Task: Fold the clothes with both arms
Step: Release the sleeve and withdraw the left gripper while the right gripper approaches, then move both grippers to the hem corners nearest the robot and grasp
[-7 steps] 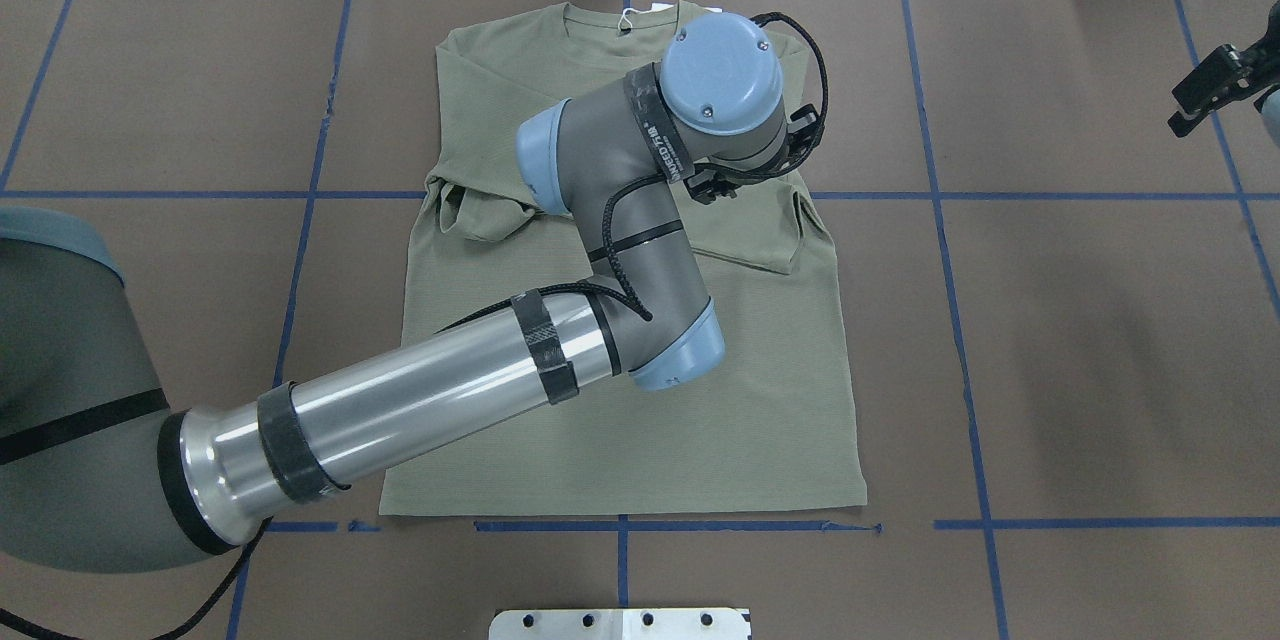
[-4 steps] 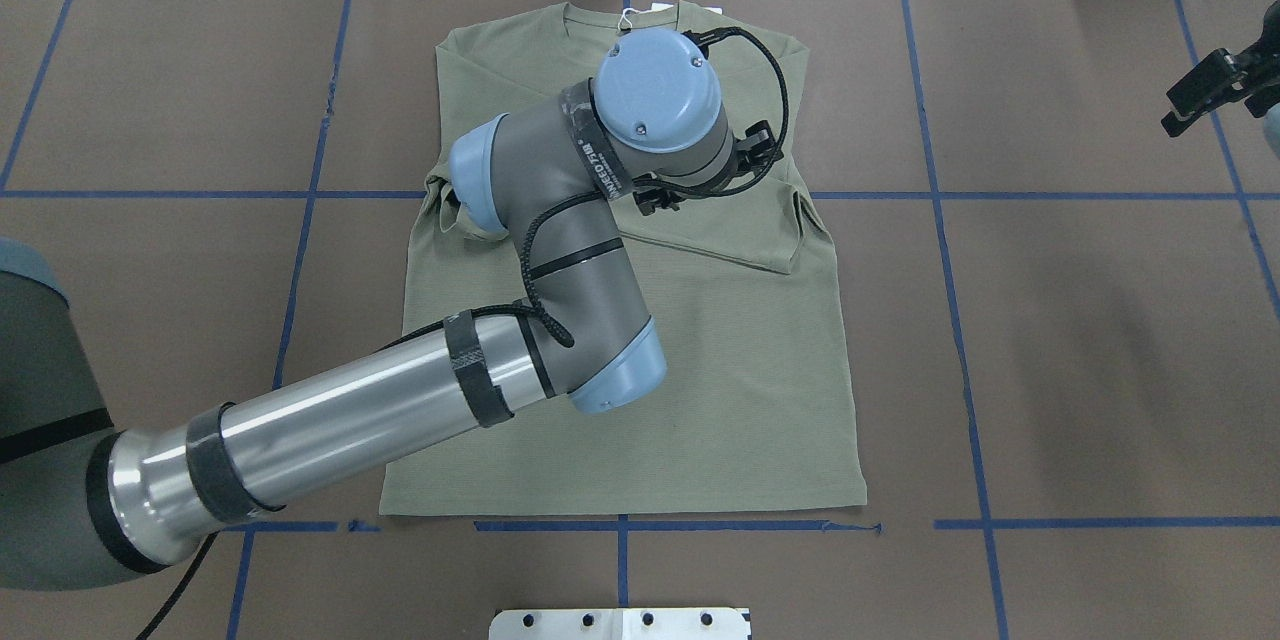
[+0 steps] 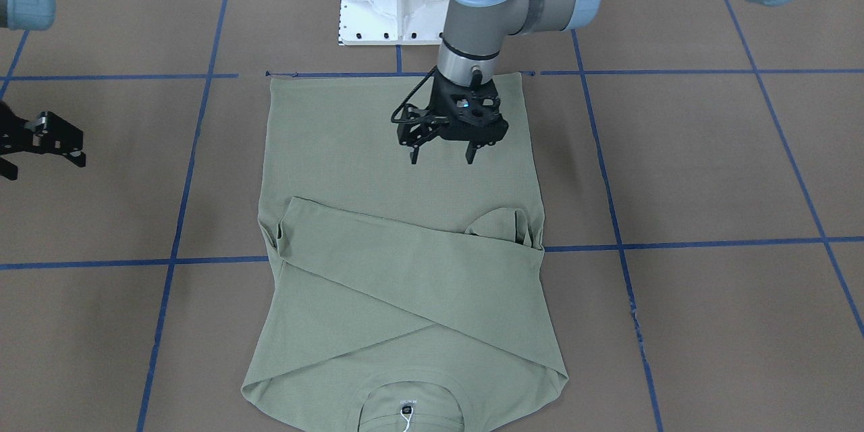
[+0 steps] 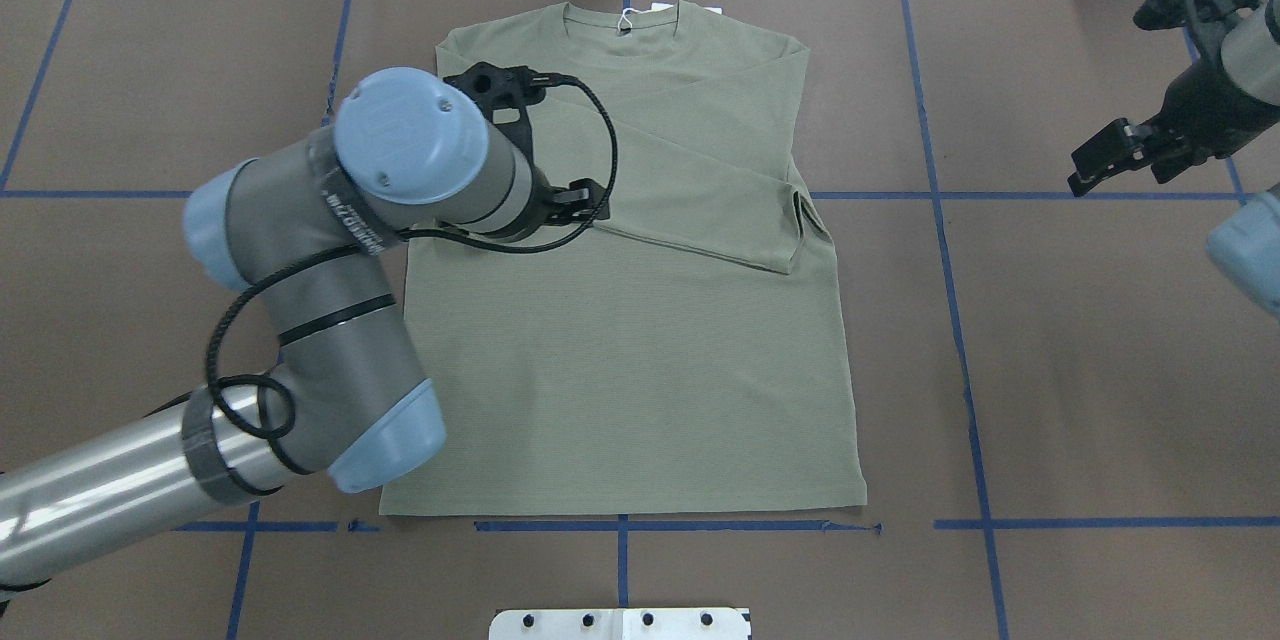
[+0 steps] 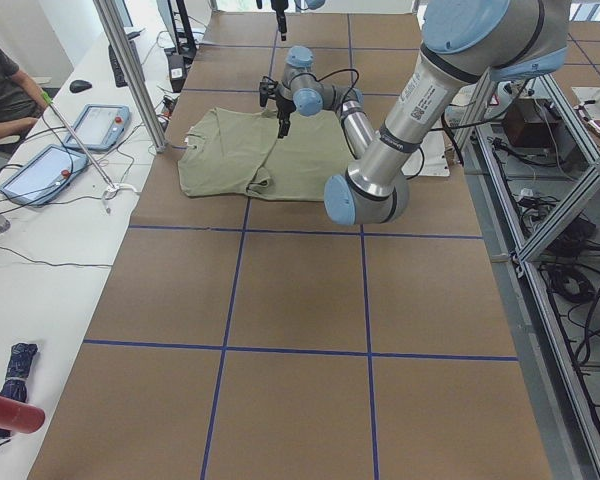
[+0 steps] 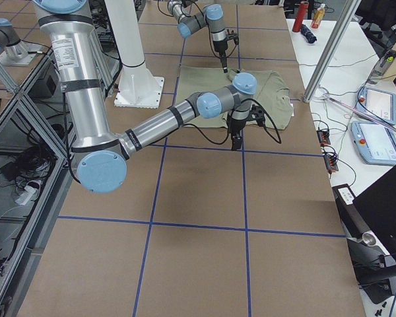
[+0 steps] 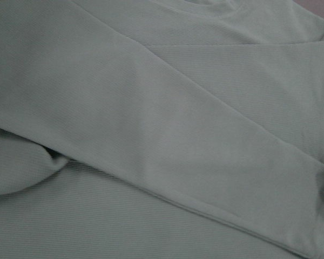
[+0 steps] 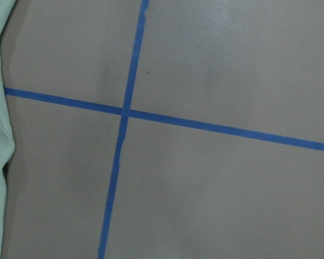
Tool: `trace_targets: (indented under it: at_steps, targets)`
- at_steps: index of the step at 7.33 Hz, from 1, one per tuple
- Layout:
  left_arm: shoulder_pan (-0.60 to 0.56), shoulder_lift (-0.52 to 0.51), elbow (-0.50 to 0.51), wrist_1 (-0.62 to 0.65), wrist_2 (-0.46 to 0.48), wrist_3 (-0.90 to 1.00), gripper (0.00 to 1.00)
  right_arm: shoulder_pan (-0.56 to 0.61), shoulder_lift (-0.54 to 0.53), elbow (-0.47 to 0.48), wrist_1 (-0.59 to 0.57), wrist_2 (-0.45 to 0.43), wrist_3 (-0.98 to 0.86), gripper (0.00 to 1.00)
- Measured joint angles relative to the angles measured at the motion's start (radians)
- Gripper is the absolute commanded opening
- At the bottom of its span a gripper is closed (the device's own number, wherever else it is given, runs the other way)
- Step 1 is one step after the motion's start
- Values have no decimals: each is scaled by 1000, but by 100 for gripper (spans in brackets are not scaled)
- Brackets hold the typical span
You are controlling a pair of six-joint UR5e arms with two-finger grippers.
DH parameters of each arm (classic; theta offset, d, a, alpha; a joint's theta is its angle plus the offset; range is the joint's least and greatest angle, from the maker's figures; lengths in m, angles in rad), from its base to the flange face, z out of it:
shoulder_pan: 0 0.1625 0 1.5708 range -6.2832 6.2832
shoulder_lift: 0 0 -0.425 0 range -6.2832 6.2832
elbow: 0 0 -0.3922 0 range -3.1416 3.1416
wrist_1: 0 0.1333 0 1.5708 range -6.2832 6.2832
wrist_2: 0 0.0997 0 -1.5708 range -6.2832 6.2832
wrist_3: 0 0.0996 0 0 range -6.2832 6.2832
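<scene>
The shirt [image 4: 640, 370] lies in the middle of the desk [image 4: 1050, 370], collar [image 4: 620, 15] at the far edge, sleeves [image 4: 700, 220] crossed on its chest. The left pincer [image 3: 442, 156] hangs over it, wide and empty. The right pincer [image 3: 40, 169], wide too, is by the right edge. Next, I think, each must grab a bottom corner.

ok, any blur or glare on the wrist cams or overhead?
Left wrist view: soft, the shirt fills the frame, ribs barely resolved, dark shadow under its fold. Right wrist view: blue tape cross crisp, table fairly evenly lit. Overhead view: sharp, bright glare streak along the left arm.
</scene>
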Motion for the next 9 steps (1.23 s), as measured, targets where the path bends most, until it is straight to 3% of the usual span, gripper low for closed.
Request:
trace_targets:
  at_steps: [2, 4, 6, 9]
  targets:
    - [-12, 183, -156, 16, -32, 115, 100, -155, -76, 45, 198, -61, 280, 100]
    - [-15, 313, -235, 7, -62, 183, 100, -336, -119, 91, 301, -181, 515, 100]
    - [-15, 378, -261, -28, -67, 196, 100, -505, -129, 142, 322, -301, 692, 100]
    - [-15, 395, -268, -44, -69, 202, 100, -709, -118, 168, 316, -458, 869, 100]
